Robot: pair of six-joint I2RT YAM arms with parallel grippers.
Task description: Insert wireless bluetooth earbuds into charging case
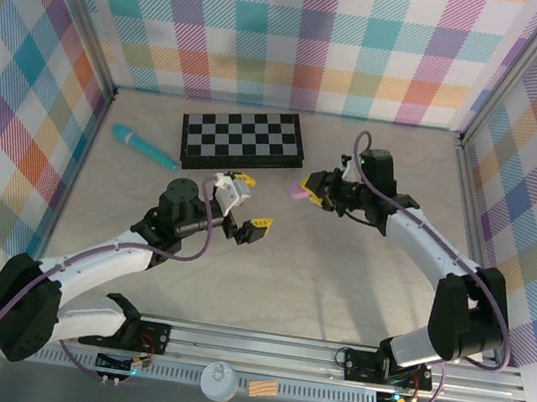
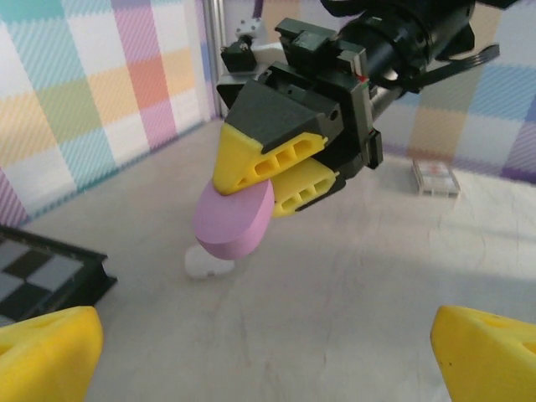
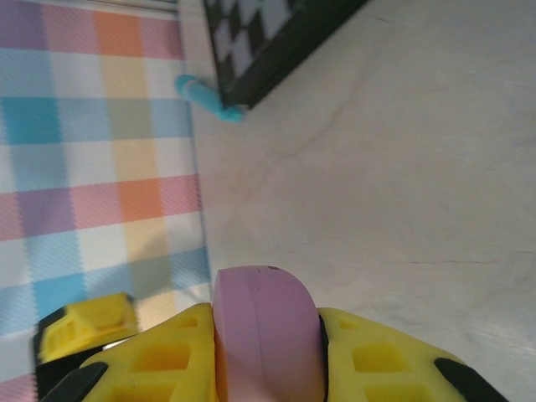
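Right pincer, yellow-tipped, pinches a pink pebble-shaped plastic charging case by its flat faces. It holds the case edge-on, clear of the pale marbled surface. The case appears shut; no open lid or earbud well can be seen. Left pincer is spread wide and empty, facing the case from nearby.

A white translucent plastic piece lies on the surface just below the case. It looks too big for an earbud, though it is too blurred to be certain. A black-and-grey folding chequered board and a teal pen-shaped object lie close together, towards the far wall.

Step in hand, as judged: the case is presented in the air and no insertion has begun. The next move calls for the right pincer to open and let go of the case. The left pincer must then close on the white piece without knocking it away.
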